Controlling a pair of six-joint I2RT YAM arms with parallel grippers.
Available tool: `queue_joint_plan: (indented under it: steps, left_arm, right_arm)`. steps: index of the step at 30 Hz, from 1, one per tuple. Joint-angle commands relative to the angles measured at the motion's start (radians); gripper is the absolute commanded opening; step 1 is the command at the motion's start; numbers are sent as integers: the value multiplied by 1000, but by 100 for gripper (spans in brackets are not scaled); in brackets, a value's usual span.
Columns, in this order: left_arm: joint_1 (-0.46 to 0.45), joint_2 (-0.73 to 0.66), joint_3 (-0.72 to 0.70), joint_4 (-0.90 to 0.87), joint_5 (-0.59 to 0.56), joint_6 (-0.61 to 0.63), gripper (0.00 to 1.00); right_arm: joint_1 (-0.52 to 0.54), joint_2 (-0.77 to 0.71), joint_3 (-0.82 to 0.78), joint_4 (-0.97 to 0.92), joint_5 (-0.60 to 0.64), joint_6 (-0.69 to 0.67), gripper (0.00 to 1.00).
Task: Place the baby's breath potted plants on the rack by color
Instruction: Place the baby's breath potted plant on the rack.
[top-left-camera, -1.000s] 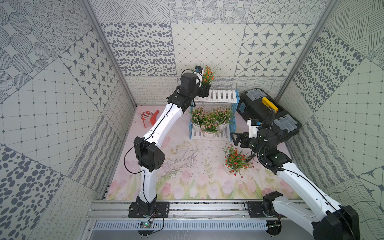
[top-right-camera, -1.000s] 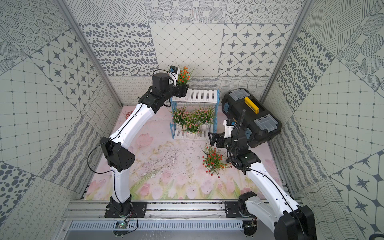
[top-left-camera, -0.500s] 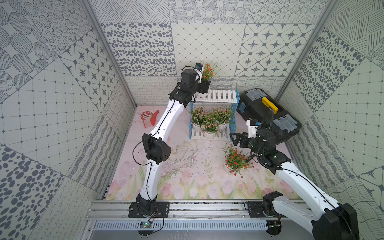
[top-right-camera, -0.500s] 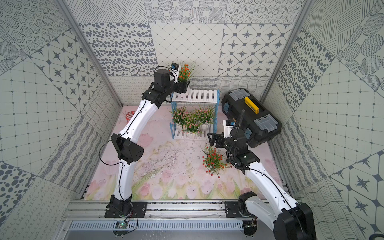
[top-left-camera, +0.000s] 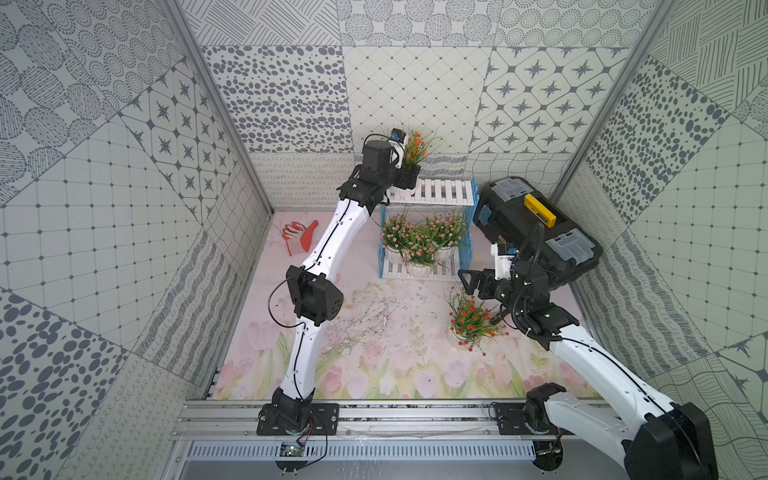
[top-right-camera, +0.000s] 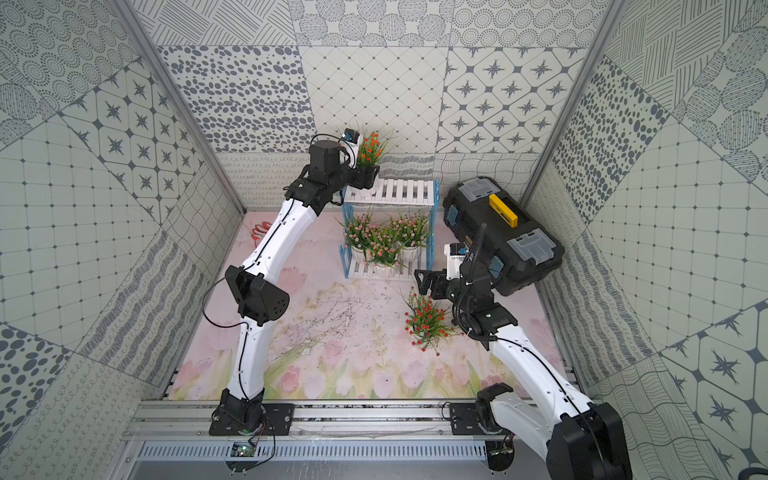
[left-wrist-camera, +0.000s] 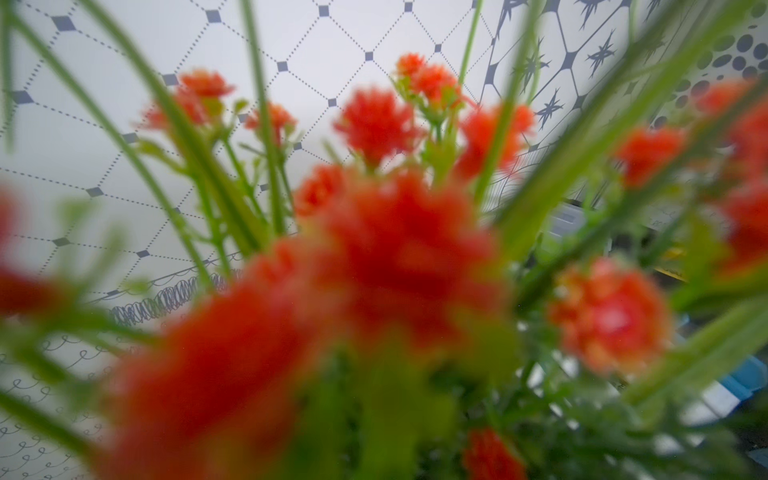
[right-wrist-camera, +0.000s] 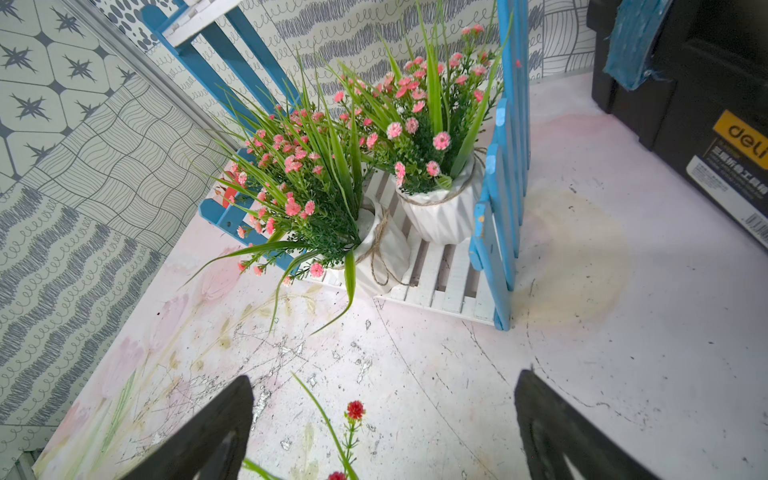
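Rack (top-left-camera: 432, 192) of white slats and blue lattice bears pink plants (top-left-camera: 419, 237) in ribbed pots (right-wrist-camera: 440, 216); left gripper (top-left-camera: 409, 176) clasps orange plant (top-left-camera: 414, 147), right gripper (right-wrist-camera: 384, 386) gapes by toolbox (top-left-camera: 536, 224).

My left arm's elbow (top-left-camera: 316, 297) has swung in toward the rack (top-left-camera: 436, 193), so the arm now stands straighter. My left gripper (top-left-camera: 409, 176) has shifted the orange-red plant (top-left-camera: 415, 145) a shade farther back over the top board's end. My right gripper (top-left-camera: 467, 282) has sunk slightly.
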Motion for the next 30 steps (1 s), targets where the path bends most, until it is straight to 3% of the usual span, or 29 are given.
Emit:
queue_joint_plan:
  steps: [1, 18, 24, 30]
  left_arm:
    - [5, 5, 23, 58, 28, 28, 96]
    - [7, -24, 43, -46, 51, 63, 99]
    - [8, -190, -261, 173, 50, 74, 99]
    - [14, -308, -417, 261, 71, 55, 99]
  right_arm:
    - [-2, 5, -13, 50, -10, 5, 98]
    - [-2, -15, -30, 50, -24, 3, 98]
    - [-2, -34, -43, 55, -29, 1, 98]
    - [-2, -55, -39, 30, -11, -15, 98]
